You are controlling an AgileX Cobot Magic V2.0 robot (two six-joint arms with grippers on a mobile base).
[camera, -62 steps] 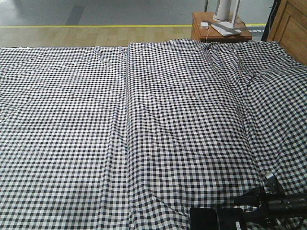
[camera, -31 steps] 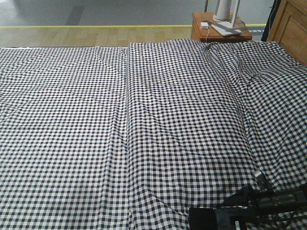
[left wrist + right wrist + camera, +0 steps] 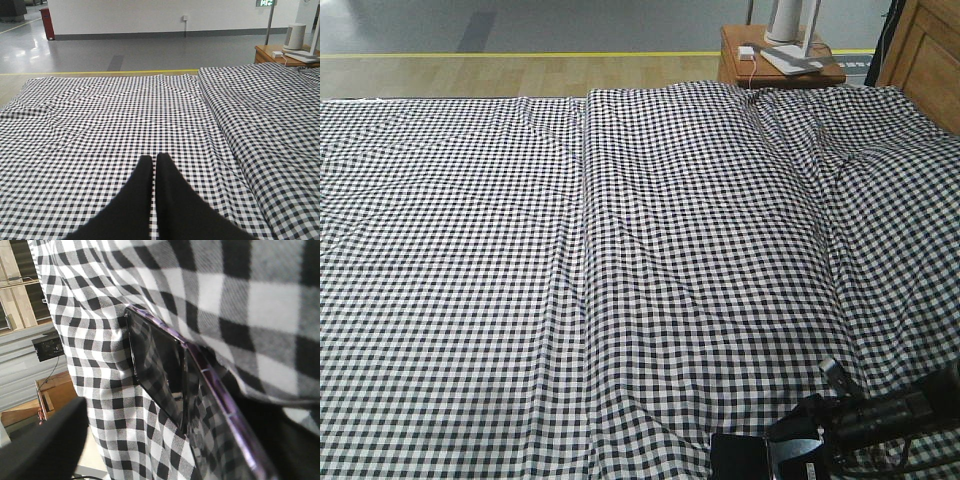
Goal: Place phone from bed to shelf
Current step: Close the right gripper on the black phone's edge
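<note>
Occupying nearly the whole front view, the very large bed (image 3: pixel 620 250) in black-and-white gingham check cloth is bearing the task's object at its near right edge. The light natural-wood shelf (image 3: pixel 928 60) is standing past the far right corner, well apart. The left claw (image 3: pixel 155 165) is hovering over the cloth, pressed together on nothing. The right claw (image 3: pixel 792 440) is sitting against the thin glossy black smartphone (image 3: pixel 155 370) with the pinkish edge, and whether it is gripping cannot be told. Judgement: pickup is at most beginning, with carrying and shelving outstanding.
</note>
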